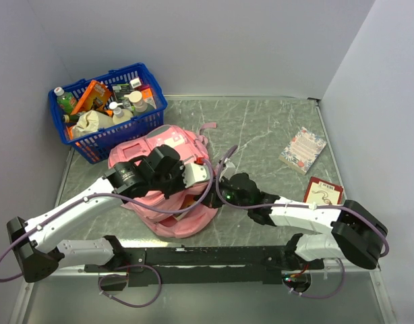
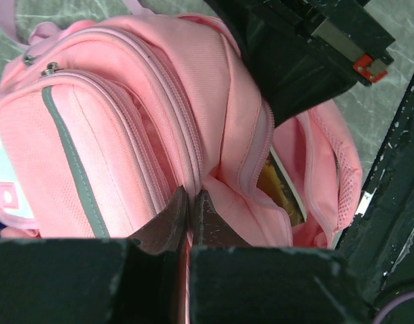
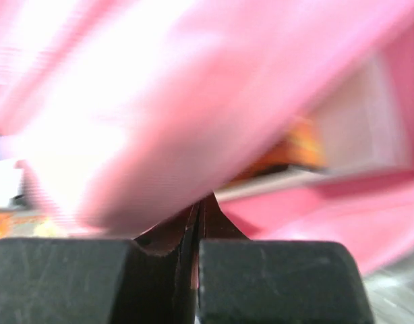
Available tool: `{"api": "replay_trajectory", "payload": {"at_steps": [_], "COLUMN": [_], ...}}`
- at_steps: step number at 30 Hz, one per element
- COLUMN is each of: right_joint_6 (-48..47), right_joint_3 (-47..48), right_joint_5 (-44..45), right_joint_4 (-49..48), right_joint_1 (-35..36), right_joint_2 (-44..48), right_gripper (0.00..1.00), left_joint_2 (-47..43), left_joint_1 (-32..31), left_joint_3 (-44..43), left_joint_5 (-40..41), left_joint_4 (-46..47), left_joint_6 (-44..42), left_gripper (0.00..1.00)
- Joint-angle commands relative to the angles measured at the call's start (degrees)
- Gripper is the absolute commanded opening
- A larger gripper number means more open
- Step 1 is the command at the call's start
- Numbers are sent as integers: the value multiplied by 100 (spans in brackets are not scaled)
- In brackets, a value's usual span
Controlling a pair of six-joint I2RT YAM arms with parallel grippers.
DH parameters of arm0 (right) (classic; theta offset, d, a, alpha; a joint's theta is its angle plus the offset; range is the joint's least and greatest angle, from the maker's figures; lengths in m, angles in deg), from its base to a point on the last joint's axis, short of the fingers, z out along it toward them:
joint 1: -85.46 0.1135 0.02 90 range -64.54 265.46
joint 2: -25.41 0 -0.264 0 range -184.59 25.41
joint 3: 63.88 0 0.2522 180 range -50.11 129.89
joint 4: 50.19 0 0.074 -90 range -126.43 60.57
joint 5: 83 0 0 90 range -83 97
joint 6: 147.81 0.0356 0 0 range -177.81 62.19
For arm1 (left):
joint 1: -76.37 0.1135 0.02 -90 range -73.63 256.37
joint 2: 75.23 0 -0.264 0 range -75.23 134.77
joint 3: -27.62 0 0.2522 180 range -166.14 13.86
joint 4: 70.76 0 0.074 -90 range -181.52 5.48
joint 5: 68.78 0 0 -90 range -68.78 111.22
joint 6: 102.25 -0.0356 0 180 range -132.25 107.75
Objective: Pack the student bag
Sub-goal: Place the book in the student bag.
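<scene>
The student bag, a soft pink backpack with a grey stripe, lies at the middle of the table under both arms. My left gripper is shut, pinching the pink fabric by the zip edge of the main opening. My right gripper is shut too, with a sliver of pink bag fabric between its tips; that view is blurred and very close. The main compartment gapes, and a book with a yellow-orange cover sits inside it.
A blue plastic basket with bottles and packets stands at the back left, touching the bag. A floral notebook and a red booklet lie on the marble table at the right. Walls close in at the back and both sides.
</scene>
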Motion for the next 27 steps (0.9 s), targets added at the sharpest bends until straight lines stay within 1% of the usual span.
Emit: {"api": "replay_trajectory", "payload": {"at_steps": [1,4,5,7,8,9,10,11,12,13,14,15,16,17,19,20,22,23,24,26,27], "right_joint_6": [17,-97,-106,-185,-220,-316,-369,-439,-449,-405,-379,-257,-177,-124,-54,-45,-45,-10,43,78,87], "right_joint_3": [-93,134,205,267,267,259,215,162,127,101,74,30,-5,12,265,346,486,531,696,925,1144], "right_joint_5": [278,59,67,-3,40,432,671,830,1423,1612,1814,1973,2166,2176,2272,2264,2142,1950,1852,1676,1649], "right_joint_4": [-727,-745,-474,-367,-27,298,589,818,1429,1696,1934,2128,2304,2410,3006,3165,3482,3570,3667,3983,4037], "right_joint_1": [108,56,55,-6,-32,-50,-76,-120,-173,-382,-506,-638,-787,-1128,-1490,-2031,-2639,-3252,-3615,-4187,-4720], "right_joint_2": [51,-237,-300,-266,-144,14,451,673,875,1234,1394,1518,1675,1703,1669,1651,1633,1607,1494,1291,1055], "right_gripper": [0,0,0,0,0,4,11,19,30,43,71,86,100,100,100,100,100,100,100,100,100], "left_joint_2": [-149,-61,-26,53,62,80,89,89,71,62,45,27,27,45,80,80,27,1,1,71,97], "left_joint_1": [-75,-75,-75,-75,-75,-75,-75,-66,-75,-66,-66,-66,-66,-66,-66,-66,-66,-66,-66,-66,-66], "left_joint_3": [101,-12,-73,-196,-223,-232,-223,-215,-171,-153,-136,-101,-83,-91,-127,-135,-118,-101,-135,-249,-406], "left_joint_5": [-527,-571,-580,-615,-598,-572,-554,-554,-563,-589,-624,-668,-651,-633,-607,-624,-624,-624,-642,-589,-554], "left_joint_4": [526,508,482,385,359,332,289,271,279,306,332,358,393,455,438,438,473,490,456,316,219], "left_joint_6": [63,98,107,81,81,81,98,89,107,159,177,212,230,273,300,300,309,300,283,283,291], "left_gripper": [1,1,1,1,1,2,4,5,4,5,5,5,4,4,2,2,4,6,20,55,69]}}
